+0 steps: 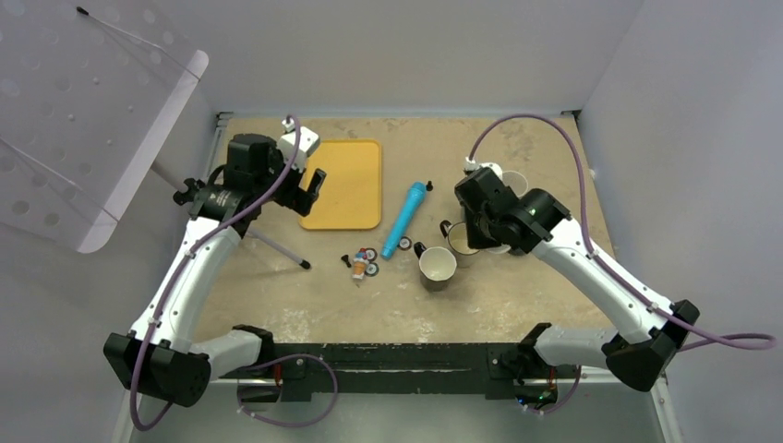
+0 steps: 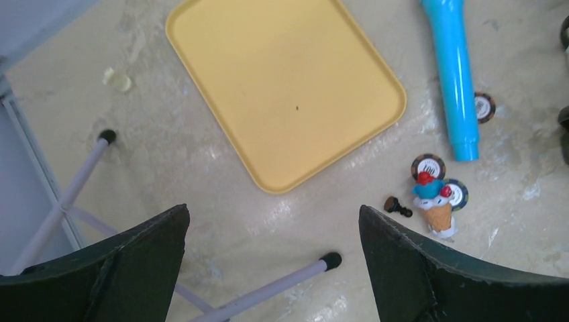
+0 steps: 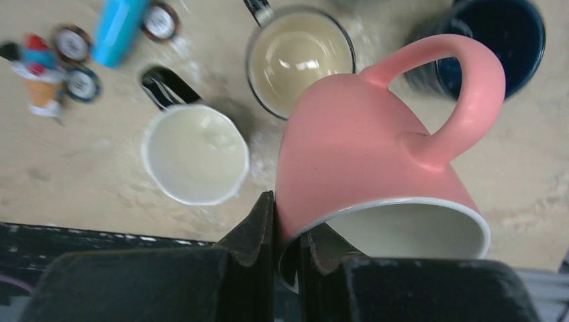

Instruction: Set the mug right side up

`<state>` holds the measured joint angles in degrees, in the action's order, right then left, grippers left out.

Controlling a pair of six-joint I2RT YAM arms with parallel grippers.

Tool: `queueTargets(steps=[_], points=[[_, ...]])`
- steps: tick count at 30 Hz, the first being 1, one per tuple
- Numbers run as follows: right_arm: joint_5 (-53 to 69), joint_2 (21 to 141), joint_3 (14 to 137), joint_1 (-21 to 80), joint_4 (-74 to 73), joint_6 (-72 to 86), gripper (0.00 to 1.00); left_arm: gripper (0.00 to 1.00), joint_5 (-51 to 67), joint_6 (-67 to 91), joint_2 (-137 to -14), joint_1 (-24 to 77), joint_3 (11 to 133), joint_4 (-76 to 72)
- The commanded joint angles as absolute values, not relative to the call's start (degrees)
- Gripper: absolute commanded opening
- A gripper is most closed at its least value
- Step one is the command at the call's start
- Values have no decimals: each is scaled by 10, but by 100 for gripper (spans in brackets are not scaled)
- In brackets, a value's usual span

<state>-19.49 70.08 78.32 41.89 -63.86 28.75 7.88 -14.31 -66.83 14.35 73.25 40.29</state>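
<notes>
The pink mug [image 3: 362,147] with a white inside fills the right wrist view. It is tilted, its opening toward the camera and its handle [image 3: 463,80] at the upper right. My right gripper [image 3: 290,216] is shut on its rim, one finger outside the wall and one inside. In the top view the right gripper [image 1: 487,231] hangs over the cluster of mugs, and the arm hides most of the pink mug. My left gripper [image 2: 272,215] is open and empty above the table next to the yellow tray; it also shows in the top view [image 1: 309,189].
Below the pink mug stand a white-lined mug [image 3: 194,154], a beige-lined mug [image 3: 300,57] and a dark blue mug [image 3: 500,40]. A blue tube [image 1: 404,219], an ice cream toy [image 1: 359,268], small discs, a yellow tray [image 1: 346,185] and tripod legs [image 2: 268,288] lie to the left.
</notes>
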Motion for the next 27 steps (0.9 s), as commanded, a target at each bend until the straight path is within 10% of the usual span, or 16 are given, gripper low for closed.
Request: queueTargets(steps=[1, 15, 23, 27], points=[[-212, 685, 719, 411, -722, 371, 0, 100, 51, -133, -636, 133, 653, 348], [-21, 720, 493, 370, -478, 293, 0, 100, 38, -98, -554, 120, 541, 317], [-69, 697, 545, 365, -513, 292, 80, 100, 42, -92, -517, 119, 512, 322], [-103, 643, 625, 365, -524, 282, 97, 100, 51, -84, -488, 119, 496, 309]])
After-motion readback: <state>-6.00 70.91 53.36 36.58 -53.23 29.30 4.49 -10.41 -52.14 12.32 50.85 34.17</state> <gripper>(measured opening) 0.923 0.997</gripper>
